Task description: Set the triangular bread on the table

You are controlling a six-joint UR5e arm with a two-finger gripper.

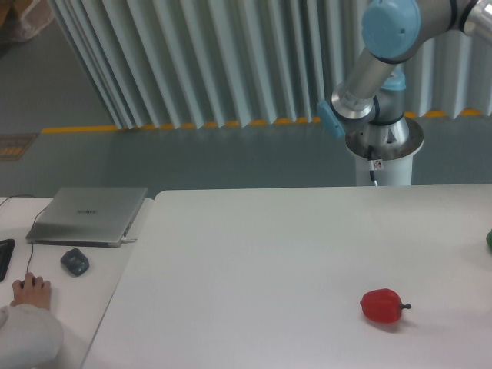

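The triangular bread is out of view. The large white table (254, 261) fills the lower part of the camera view. Only the arm's base and lower links (374, 73) show at the upper right, behind the table's far edge; the arm runs out past the top right corner and the gripper is not in the frame.
A red pepper (382, 305) with a dark stem lies on the table at the right front. A green object (489, 240) peeks in at the right edge. On the smaller desk at left lie a grey laptop (88, 215), a dark mouse (74, 262) and a person's hand (29, 292).
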